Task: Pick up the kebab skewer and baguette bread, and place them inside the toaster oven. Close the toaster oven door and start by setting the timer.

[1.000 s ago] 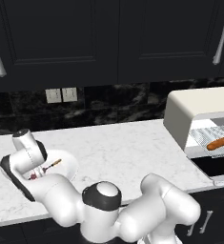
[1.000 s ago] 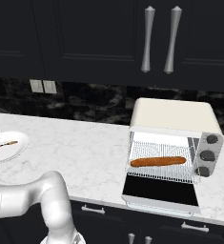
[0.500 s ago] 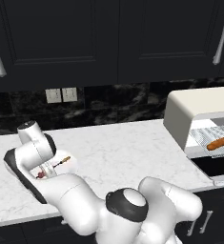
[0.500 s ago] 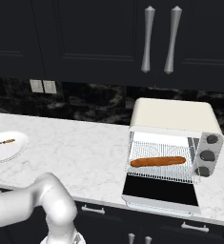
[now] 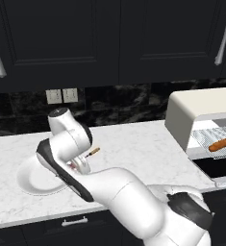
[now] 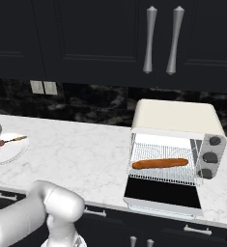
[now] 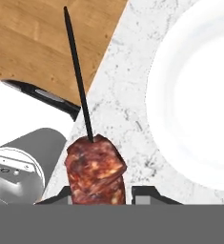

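One item left: kebab skewer (image 7: 95,175) clamped by its meat in the end effector (image 7: 104,193), lifted off the plate (image 5: 37,180). Baguette bread (image 6: 160,163) already on the toaster oven (image 6: 175,118) rack. Carry level, stick first, clear the door (image 6: 163,193).

Kebab skewer (image 5: 91,153) above counter — baguette bread (image 5: 222,143) racked
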